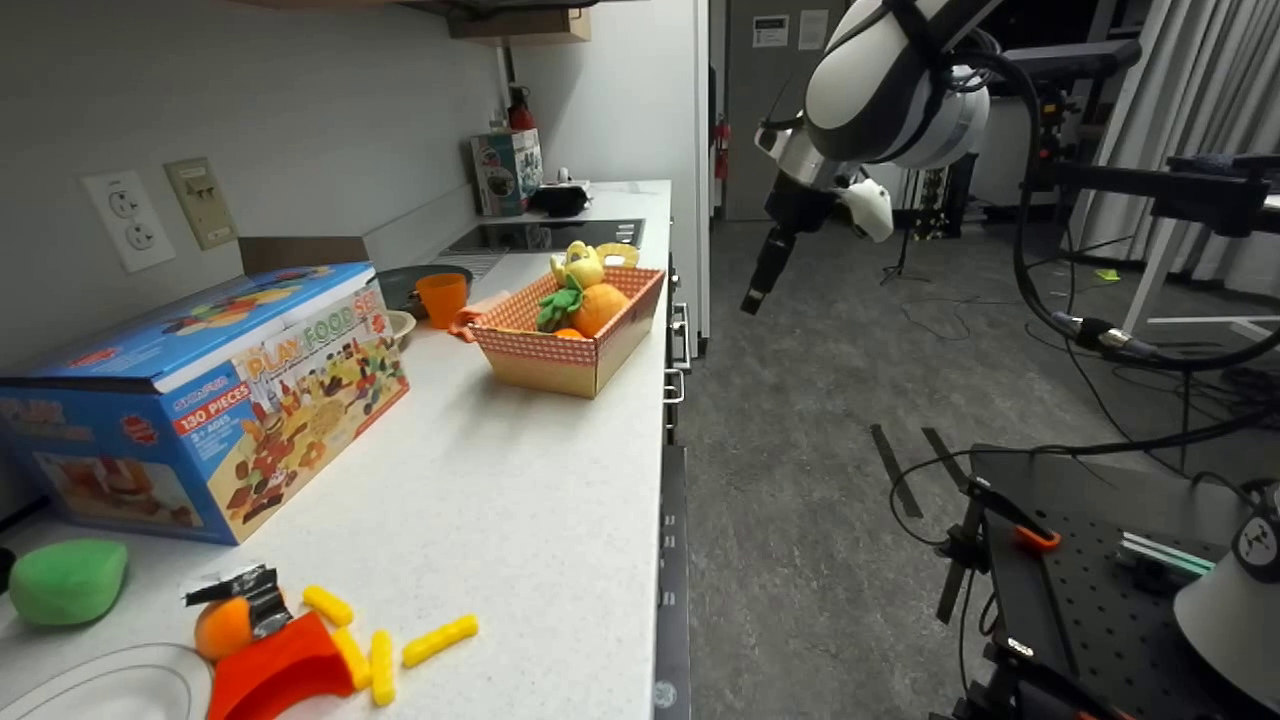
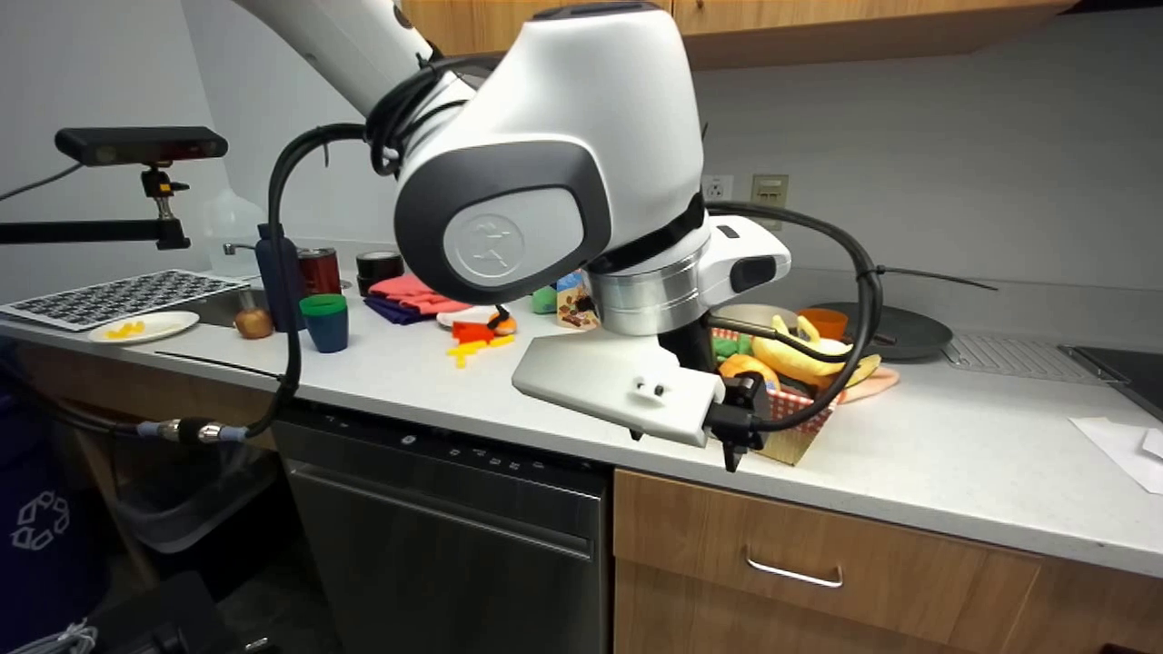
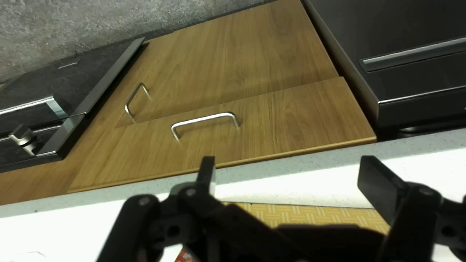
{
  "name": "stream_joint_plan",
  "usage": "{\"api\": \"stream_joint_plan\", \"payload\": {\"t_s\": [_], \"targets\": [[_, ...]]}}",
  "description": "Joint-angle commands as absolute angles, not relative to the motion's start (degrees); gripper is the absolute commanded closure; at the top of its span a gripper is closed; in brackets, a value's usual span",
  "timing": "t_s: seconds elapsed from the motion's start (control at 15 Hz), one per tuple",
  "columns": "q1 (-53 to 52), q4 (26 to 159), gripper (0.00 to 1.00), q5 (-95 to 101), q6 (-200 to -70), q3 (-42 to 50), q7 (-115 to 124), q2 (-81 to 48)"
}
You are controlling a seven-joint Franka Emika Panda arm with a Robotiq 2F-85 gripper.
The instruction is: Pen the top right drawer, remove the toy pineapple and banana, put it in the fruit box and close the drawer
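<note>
The single end effector [image 3: 285, 171] hangs just out from the counter [image 1: 520, 500], its two fingers [image 3: 378, 187] spread well apart and holding nothing. Below it, and back toward the counter side, is one closed wooden drawer [image 3: 291, 120] with one silver handle [image 3: 205, 118]; this is probably the drawer the task means. The handle's long axis runs nearly parallel to the counter edge. In the wrist view the fingers are spread roughly along that same line, so pinching the bar would likely call for a turn on the way down. Beneath the drawer is one wooden door [image 3: 255, 62] with one door handle [image 3: 133, 96].

On the counter above the drawer, near the edge, stands one fruit box [image 1: 540, 368]. It holds at least one yellow banana-like toy [image 2: 795, 368], two orange pieces [image 1: 600, 308] and one green leafy piece [image 1: 558, 308]; other yellow shapes overlap too much to count. No pineapple can be made out for certain, and the closed drawer hides its contents.

Farther along the counter: one orange cup [image 1: 443, 298], one play food carton [image 1: 300, 400], one red fries holder [image 1: 285, 660], four yellow fries [image 1: 440, 640] and one green toy [image 1: 68, 580].
</note>
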State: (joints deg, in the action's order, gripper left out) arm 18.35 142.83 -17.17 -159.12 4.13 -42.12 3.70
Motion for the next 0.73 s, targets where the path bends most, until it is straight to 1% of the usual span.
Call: {"api": "stream_joint_plan", "payload": {"t_s": [0.0,0.67], "targets": [[18.4,142.8,0.00,-17.2,-159.1,4.1,-42.1,3.7],[18.4,142.5,0.00,-17.2,-159.1,4.1,-42.1,3.1]]}}
